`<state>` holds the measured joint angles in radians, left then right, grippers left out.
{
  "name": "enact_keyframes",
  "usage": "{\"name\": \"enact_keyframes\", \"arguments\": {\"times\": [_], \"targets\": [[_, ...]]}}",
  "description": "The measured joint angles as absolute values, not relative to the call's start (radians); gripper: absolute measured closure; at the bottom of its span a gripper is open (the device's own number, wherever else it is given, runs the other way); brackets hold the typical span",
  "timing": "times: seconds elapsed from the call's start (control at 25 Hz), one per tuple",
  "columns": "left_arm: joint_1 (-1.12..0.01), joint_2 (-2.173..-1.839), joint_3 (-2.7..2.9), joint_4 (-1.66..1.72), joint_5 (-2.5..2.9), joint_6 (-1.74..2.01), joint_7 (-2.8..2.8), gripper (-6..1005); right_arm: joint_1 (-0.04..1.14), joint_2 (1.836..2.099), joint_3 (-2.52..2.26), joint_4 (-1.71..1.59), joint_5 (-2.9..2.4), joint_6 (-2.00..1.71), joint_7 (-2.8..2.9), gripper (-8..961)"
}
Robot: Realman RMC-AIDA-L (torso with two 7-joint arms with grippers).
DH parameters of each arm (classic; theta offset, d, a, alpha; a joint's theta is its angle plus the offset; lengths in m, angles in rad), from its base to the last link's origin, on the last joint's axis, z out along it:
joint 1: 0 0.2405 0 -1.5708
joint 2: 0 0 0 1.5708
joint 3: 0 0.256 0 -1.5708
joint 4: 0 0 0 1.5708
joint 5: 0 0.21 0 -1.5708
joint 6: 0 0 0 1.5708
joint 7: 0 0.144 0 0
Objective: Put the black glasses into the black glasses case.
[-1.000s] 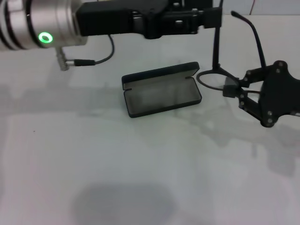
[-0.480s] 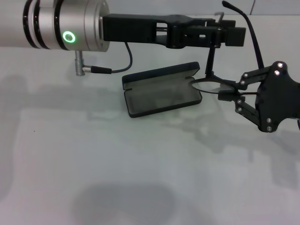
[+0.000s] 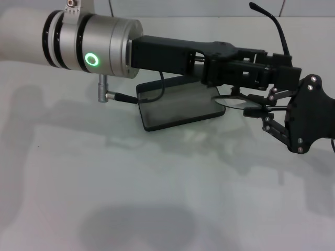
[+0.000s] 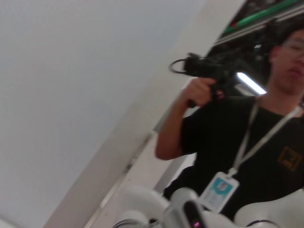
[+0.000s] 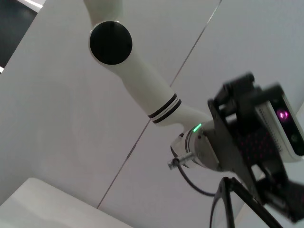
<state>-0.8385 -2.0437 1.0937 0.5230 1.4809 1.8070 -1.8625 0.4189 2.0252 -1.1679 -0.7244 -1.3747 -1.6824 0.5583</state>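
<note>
The black glasses case (image 3: 175,112) lies open on the white table, its grey lining showing; my left arm hides its lid. The black glasses (image 3: 234,99) hang just right of the case, one lens over its right end and one temple arm (image 3: 277,31) sticking up. My right gripper (image 3: 255,107) is shut on the frame beside that lens. My left gripper (image 3: 272,73) reaches across from the left, directly above the glasses and close to the right gripper. The right wrist view shows a lens rim (image 5: 219,204) under the left gripper (image 5: 251,142).
The left arm's silver wrist (image 3: 94,47) and its cable (image 3: 125,97) hang over the table left of the case. The left wrist view looks up at a person (image 4: 247,137) holding a device. The white table (image 3: 157,198) stretches toward the front.
My left arm has swept right and lower, now covering the case lid and reaching over the glasses. The glasses have risen slightly. The right gripper has barely moved.
</note>
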Motion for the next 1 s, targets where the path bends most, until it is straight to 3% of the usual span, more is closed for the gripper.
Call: {"name": "enact_keyframes", "arguments": {"times": [0.56,1.0], "targets": [[-0.832,-2.035,1.09,0.499,1.493,1.73,-1.874,227,0.414,2.025,-1.176,-0.721,-1.371,-1.694,0.495,837],[-0.849,-2.048,1.092,0.499,1.538,1.717,-1.879,227,0.425,2.025,-1.177,-0.699,-1.371,-1.685,0.476,837]]}}
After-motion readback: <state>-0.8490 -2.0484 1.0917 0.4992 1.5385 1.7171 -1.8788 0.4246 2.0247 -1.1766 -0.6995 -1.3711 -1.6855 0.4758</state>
